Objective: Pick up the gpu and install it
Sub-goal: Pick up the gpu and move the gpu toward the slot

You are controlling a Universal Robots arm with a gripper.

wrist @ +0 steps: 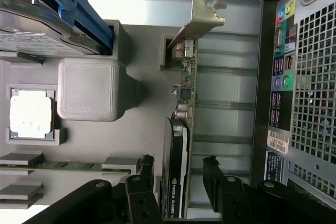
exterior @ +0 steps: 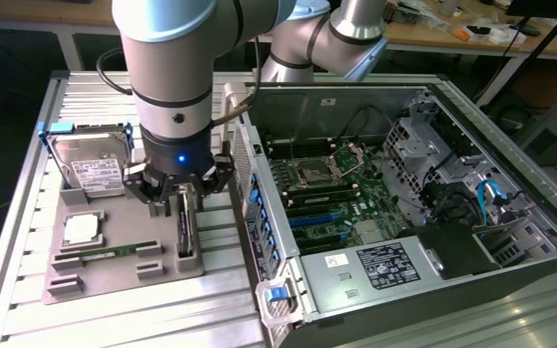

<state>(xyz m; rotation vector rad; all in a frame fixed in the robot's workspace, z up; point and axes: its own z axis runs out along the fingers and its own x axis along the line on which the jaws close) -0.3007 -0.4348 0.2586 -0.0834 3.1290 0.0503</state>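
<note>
Hand (exterior: 182,209) was partly open, a finger either side of the gpu (exterior: 185,235), not clamping it. The gpu stood on edge in a slot of the gray tray (exterior: 114,275), on the tray's side nearest the open PC case (exterior: 376,181). The hard drive (exterior: 87,163) sat in the tray too.

I am seeing the tray (exterior: 104,277) lying on the surface (exterior: 162,319) at the exterior view's left, with the computer case (exterior: 405,217) standing just beside it on the right. The gpu (exterior: 186,239) is standing on edge along the tray's right side, the gripper (exterior: 183,206) straddling it. The hard drive (exterior: 90,163) is sitting at the tray's upper end.
</note>
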